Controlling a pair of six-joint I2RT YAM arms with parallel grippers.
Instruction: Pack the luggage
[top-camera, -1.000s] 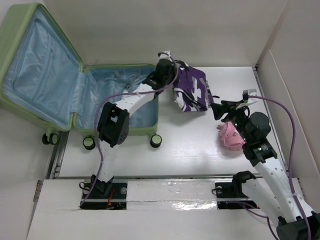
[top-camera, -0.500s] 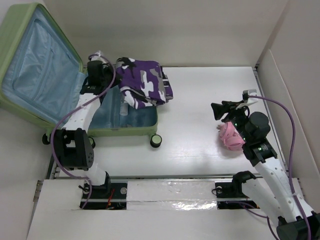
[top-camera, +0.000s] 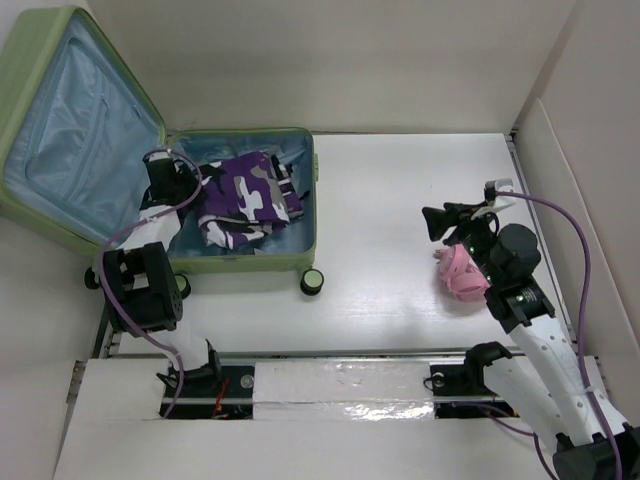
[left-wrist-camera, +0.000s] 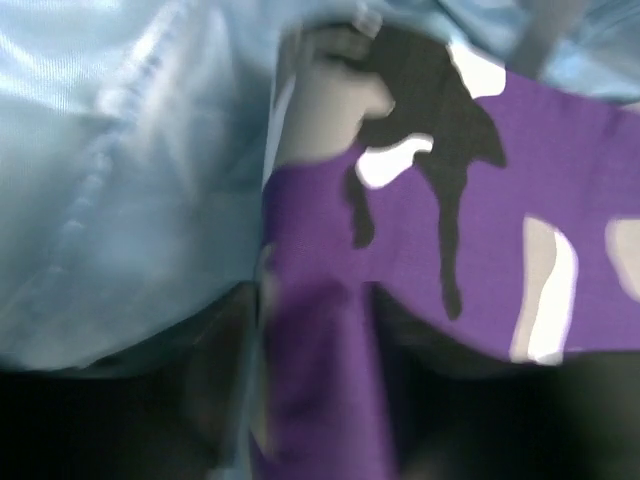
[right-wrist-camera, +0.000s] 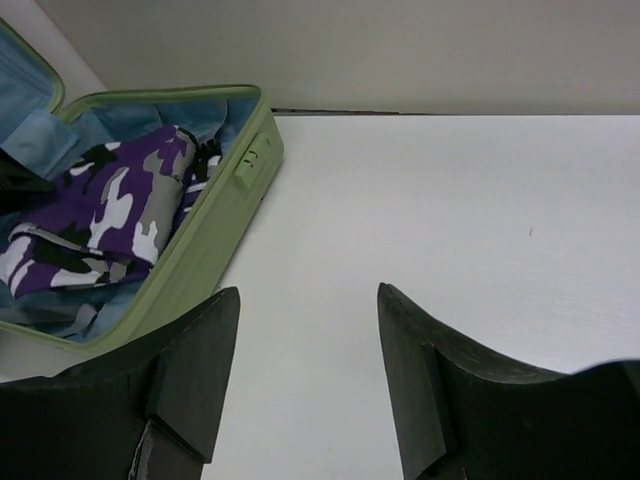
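Fingers (right-wrist-camera: 195, 370) of the right gripper (right-wrist-camera: 305, 292) stand wide apart and empty above the smooth white table (right-wrist-camera: 420, 200). A crumpled pink soft thing (top-camera: 458, 272) lies beneath that arm. Left gripper (top-camera: 175, 185), its fingers blurred beyond telling, sits against purple camouflage cloth (top-camera: 240, 195) inside the open light-green hard-shell suitcase (top-camera: 250, 262), upper left.

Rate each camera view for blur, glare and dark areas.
Left wrist: smeared, the purple camouflage cloth and blue lining soft, bottom edge nearly black. Right wrist: crisp on the luggage, the right gripper jaws dark and underlit. Top external: evenly lit, sharp, glare only on the glossy strip at the near edge.
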